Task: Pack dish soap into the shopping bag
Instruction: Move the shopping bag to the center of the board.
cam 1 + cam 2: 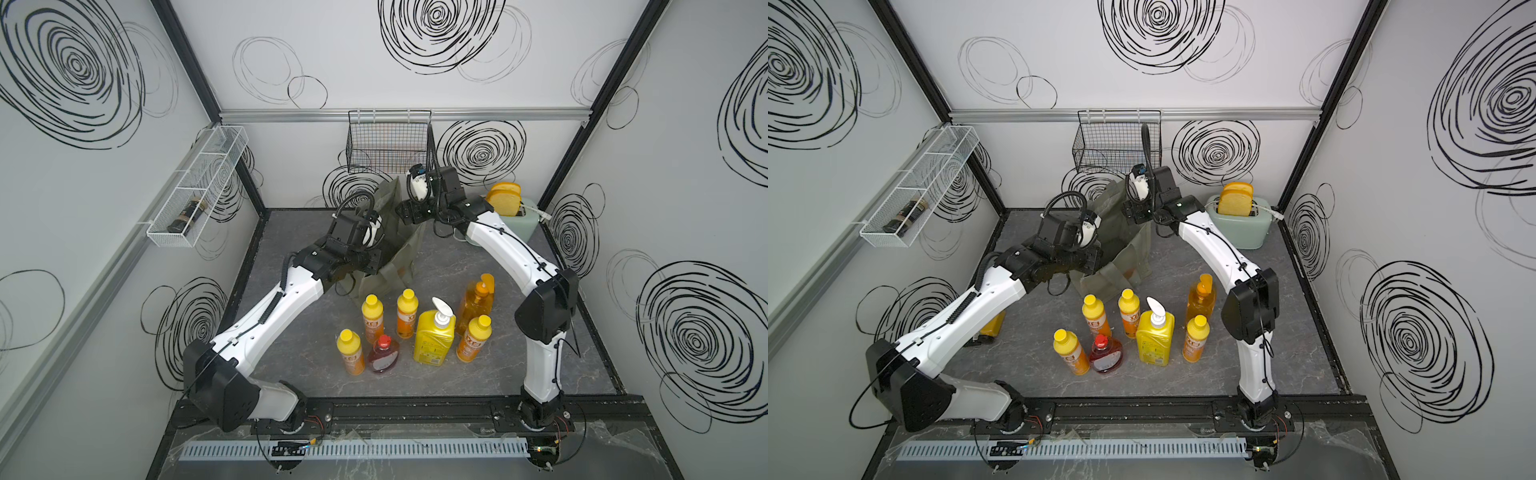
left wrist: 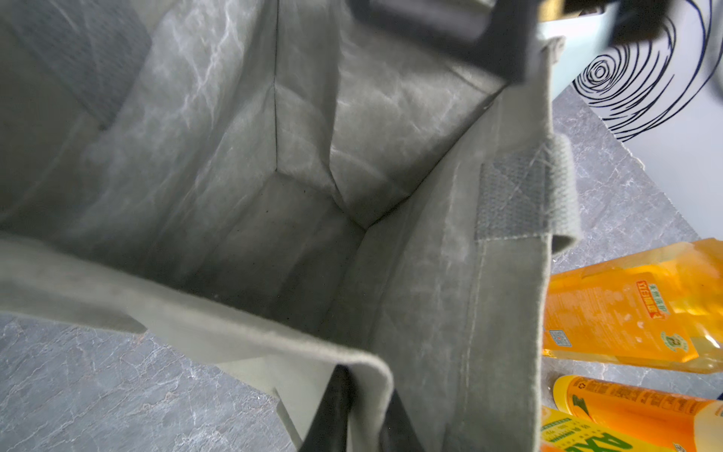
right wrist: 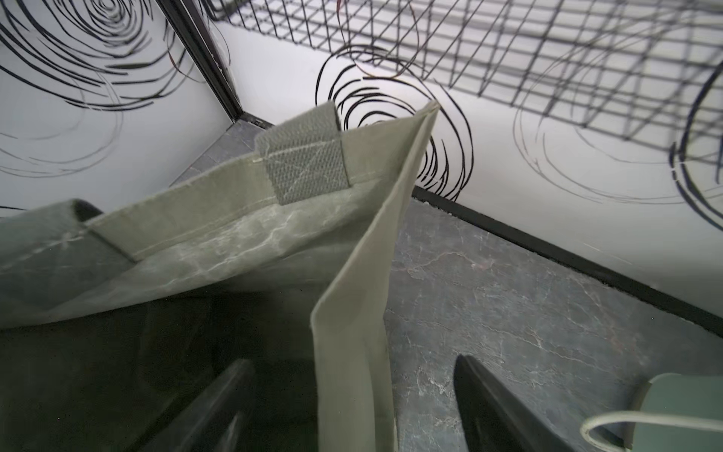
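My left gripper [image 2: 352, 407] pinches the rim of the empty, boxy grey-green fabric shopping bag [image 1: 1129, 253], my right gripper [image 3: 352, 362] is spread astride its opposite wall, and the seven upright plastic dish soap bottles [image 1: 434, 336] stand just before it, toward my base.

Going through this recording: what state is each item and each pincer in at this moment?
Bag: standing, mouth open, nothing inside.
Left pincer: shut on bag rim.
Right pincer: open, straddling a bag wall.
Yellow bottle: upright, unpacked.
Amber bottle: upright, unpacked.
Red bottle: upright, unpacked.
Small bottles: four, upright, unpacked.
Toaster: bread in its slots.
Jar: lying in the white rack.
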Tool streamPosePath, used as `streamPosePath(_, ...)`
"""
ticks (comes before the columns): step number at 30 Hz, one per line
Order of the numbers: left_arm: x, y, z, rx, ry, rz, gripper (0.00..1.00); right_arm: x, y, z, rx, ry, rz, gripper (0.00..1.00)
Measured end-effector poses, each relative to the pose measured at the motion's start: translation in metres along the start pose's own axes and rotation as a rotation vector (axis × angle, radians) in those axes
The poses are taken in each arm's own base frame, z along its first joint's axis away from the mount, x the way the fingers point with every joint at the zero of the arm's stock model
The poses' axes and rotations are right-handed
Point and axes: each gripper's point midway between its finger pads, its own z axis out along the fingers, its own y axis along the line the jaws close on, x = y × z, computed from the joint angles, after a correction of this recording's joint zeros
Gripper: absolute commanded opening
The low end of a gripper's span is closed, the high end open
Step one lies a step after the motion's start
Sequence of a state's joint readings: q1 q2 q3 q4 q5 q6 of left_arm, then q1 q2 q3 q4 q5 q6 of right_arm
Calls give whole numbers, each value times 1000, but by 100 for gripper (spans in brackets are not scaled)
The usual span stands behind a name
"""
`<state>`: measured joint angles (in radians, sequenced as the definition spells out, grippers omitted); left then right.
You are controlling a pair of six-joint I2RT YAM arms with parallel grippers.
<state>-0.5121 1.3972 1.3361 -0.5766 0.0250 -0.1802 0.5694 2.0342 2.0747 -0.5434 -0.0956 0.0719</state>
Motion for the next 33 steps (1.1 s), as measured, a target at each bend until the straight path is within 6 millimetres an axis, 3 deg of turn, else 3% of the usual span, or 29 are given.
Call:
streamPosePath(3, 1, 2, 0, -4, 1, -4, 20, 3, 4, 13, 17, 22, -14, 47)
streamPosePath(6, 0, 10, 0, -18, -3, -22, 21, 5, -1, 16, 53, 41, -12, 31)
streamPosePath(10, -4, 28, -1, -51, -11, -68, 22, 14, -11, 10, 113, 76, -1, 21)
streamPosePath(15, -18, 38, -4, -69, -39, -111, 25, 37, -27, -26, 171, 127, 22, 20)
streamPosePath(21, -43, 30, -2, -45, -79, -131, 29, 57, -55, -92, 214, 102, 82, 24)
streamPosePath(24, -48, 23, 7, -29, -80, -138, 37, 65, -72, -112, 227, 75, 116, 28)
streamPosePath(27, -44, 17, 19, -24, -58, -140, 48, 74, -85, -116, 236, 67, 138, 33)
streamPosePath(30, -38, 11, 29, -25, -34, -136, 56, 78, -82, -110, 205, 62, 139, 38)
streamPosePath(33, -35, 8, 32, -32, -27, -129, 57, 77, -77, -106, 171, 53, 137, 40)
